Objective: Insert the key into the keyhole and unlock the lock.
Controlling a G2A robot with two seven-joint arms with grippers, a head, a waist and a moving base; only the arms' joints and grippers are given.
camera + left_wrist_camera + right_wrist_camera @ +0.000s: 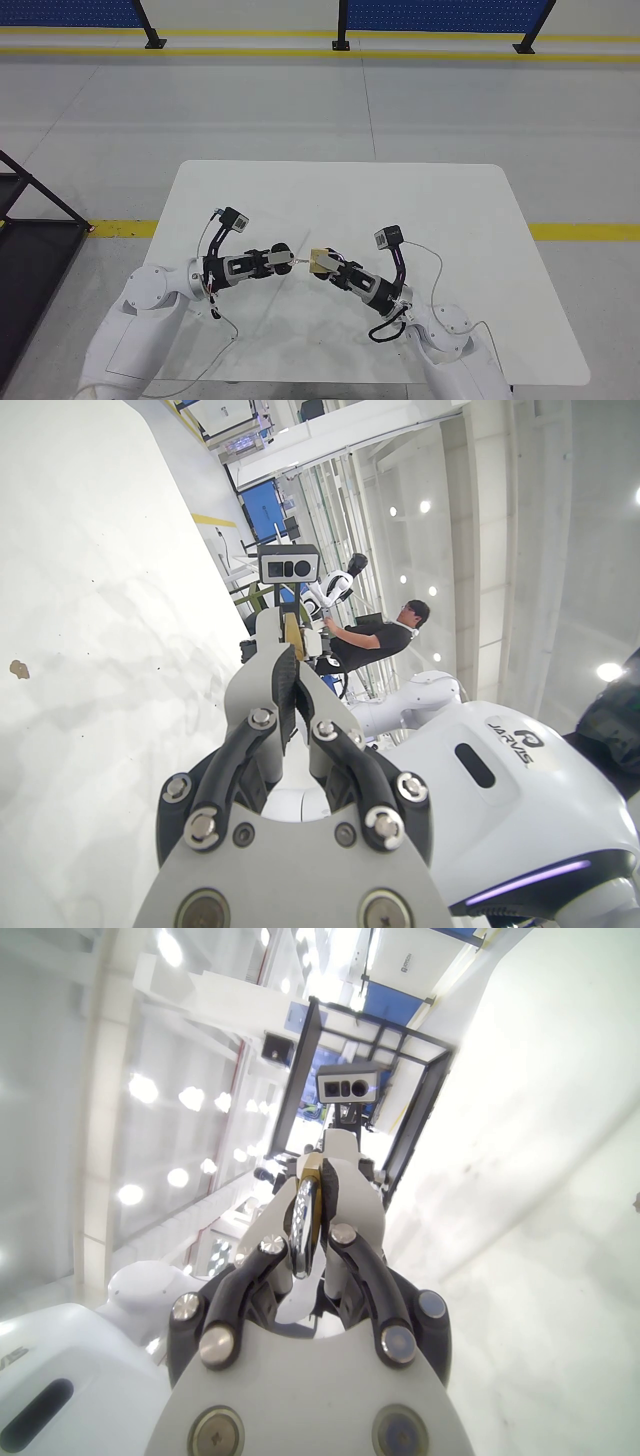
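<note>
1. Top view: The left gripper [290,258] and the right gripper [328,268] meet nose to nose above the white table [450,210].
   - The right one pinches the lock [320,262].
   - The left one looks pressed shut on the thin key [300,260]. The key's tip is touching the lock or just beside it.
   - If the key is a bit crooked, it could bump the lock's face and slip in the jaws.
   - The keyhole is too small to see, so I cannot tell if the key is in.
2. Left wrist view: The left gripper's black pads [284,680] are squeezed together.
   - The key between them is hard to make out.
   - The yellow lock [295,637] peeks out just past the tips.
   - A hard push could knock it loose from the other gripper.
3. Right wrist view: The right gripper [322,1178] clamps the lock [305,1218] by its yellow body. The shiny loop points toward the camera.
   - Twisting the key could spin the lock in this grip.
   - The keyhole side faces away and is hidden.
</note>
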